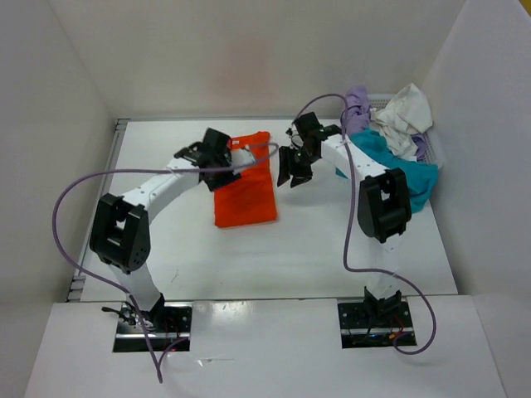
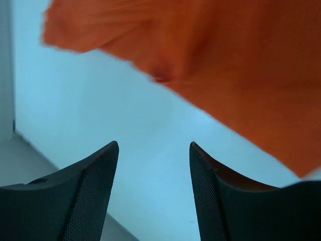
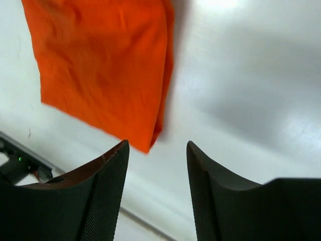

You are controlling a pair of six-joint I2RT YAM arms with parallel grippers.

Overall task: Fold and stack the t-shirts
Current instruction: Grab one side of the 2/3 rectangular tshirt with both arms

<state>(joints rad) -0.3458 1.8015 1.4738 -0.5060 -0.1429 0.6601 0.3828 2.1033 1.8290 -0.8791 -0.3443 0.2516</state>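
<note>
White arms (image 1: 162,186) carry black joints (image 1: 122,232), purple cables (image 1: 58,217).

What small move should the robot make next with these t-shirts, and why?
Probably swing the right pincer toward the orange t-shirt: it still lies bunched, not folded flat, and that pincer hangs open and empty beside it.

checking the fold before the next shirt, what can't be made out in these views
- Top external: the orange t-shirt has its far-left corner under the left gripper.
- Top external: the right arm covers part of the teal t-shirt; the light purple mesh basket is mostly under heaped shirts.
- Left wrist: the orange t-shirt is blurred, cut by top and right edges.
- Right wrist: the top edge cuts it off.
</note>
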